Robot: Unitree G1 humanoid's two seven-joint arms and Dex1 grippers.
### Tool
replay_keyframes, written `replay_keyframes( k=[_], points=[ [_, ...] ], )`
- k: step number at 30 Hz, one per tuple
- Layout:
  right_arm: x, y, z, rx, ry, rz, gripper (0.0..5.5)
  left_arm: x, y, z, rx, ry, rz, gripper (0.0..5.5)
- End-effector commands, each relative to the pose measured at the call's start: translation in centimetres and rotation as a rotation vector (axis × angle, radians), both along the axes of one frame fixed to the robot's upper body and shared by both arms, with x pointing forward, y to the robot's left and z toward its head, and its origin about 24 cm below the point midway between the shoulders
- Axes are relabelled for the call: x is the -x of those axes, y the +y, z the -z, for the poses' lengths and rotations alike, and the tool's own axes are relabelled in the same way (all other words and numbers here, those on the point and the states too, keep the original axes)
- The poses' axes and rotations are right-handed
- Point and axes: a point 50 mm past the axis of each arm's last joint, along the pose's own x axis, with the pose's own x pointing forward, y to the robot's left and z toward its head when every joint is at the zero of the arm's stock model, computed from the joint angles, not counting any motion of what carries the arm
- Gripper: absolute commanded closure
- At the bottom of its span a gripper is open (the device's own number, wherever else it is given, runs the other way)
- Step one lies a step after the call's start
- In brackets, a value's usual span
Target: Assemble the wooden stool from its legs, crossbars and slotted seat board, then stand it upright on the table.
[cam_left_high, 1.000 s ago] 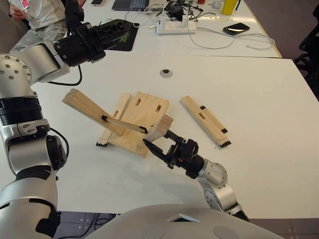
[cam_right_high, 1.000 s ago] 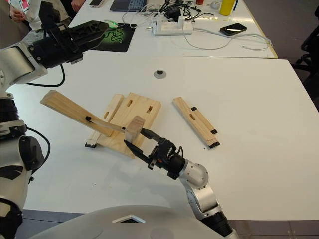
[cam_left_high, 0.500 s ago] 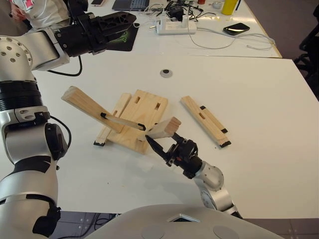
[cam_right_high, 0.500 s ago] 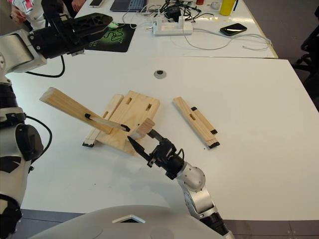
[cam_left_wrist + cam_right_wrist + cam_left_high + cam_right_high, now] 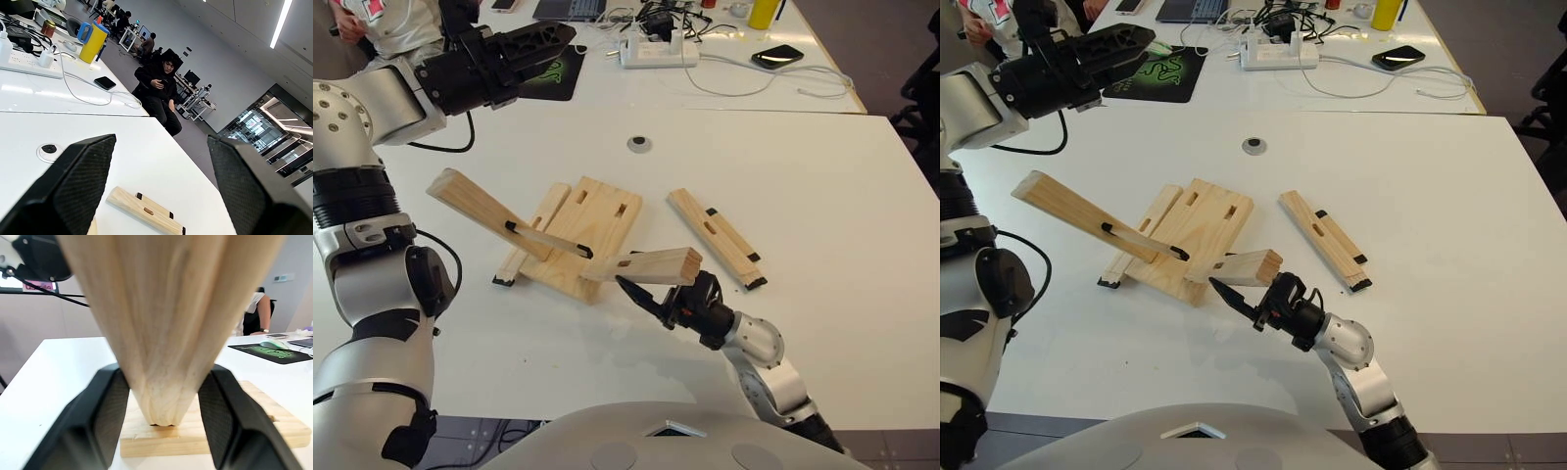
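Observation:
My right gripper (image 5: 656,290) is shut on a wooden leg (image 5: 646,265), held upright at a tilt, its lower end at the slotted seat board (image 5: 597,227). In the right wrist view that leg (image 5: 166,318) sits between both pads (image 5: 105,423), with the board (image 5: 244,431) behind. A second leg (image 5: 475,199) with a thin crossbar (image 5: 548,240) leans tilted over the board's left side. A third leg (image 5: 530,235) lies along the board's left edge. A fourth leg (image 5: 717,235) lies flat to the right. My left gripper (image 5: 553,39) hangs open and high at the far left, holding nothing.
A cable grommet (image 5: 639,144) sits behind the board. Farther back are a mouse pad (image 5: 553,76), a power strip (image 5: 656,49), cables and a phone (image 5: 777,56). Bare table (image 5: 842,196) lies to the right and along the front edge.
My right gripper has tipped its leg's top to the right and shifted right. The leg-and-crossbar piece and board slid slightly left. The left arm rose a little.

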Motion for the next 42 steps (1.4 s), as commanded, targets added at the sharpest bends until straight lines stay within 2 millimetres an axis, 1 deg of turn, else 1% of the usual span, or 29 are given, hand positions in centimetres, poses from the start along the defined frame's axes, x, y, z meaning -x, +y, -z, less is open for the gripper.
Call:
replay_keyframes(
  k=[1, 5, 10, 17, 21, 25, 33, 38, 42],
  points=[
    [0.3, -0.1, -0.7, 0.026, 0.035, -0.076, 3.45, 0.8, 0.6, 0.6, 0.0, 0.003, -0.04, 2.05],
    [0.3, -0.7, -1.3, 0.049, 0.078, -0.121, 3.45, 1.9, 1.3, 1.4, 0.022, -0.005, -0.094, 2.05],
    [-0.5, -1.7, -2.1, 0.127, 0.116, -0.183, 3.45, 4.1, 2.3, 2.6, 0.064, -0.027, -0.207, 2.05],
    [-1.4, -1.8, -3.2, 0.226, 0.143, -0.236, 3.45, 7.0, 2.4, 3.4, 0.125, -0.063, -0.334, 2.05],
    [-1.5, -1.7, -4.4, 0.238, 0.165, -0.281, 3.45, 8.3, 2.6, 3.7, 0.154, -0.067, -0.402, 2.05],
    [-2.3, -2.1, -5.4, 0.274, 0.187, -0.316, 3.45, 9.5, 2.6, 4.2, 0.179, -0.057, -0.462, 2.05],
    [-3.7, -2.7, -7.4, 0.376, 0.173, -0.361, 3.45, 11.6, 2.5, 4.8, 0.228, -0.053, -0.562, 2.05],
    [-4.2, -2.9, -7.8, 0.42, 0.162, -0.389, 3.45, 12.3, 2.5, 5.0, 0.254, -0.057, -0.611, 2.05],
    [-4.0, -2.7, -7.7, 0.442, 0.165, -0.375, 3.45, 12.7, 2.5, 5.2, 0.265, -0.06, -0.632, 2.05]
  ],
)
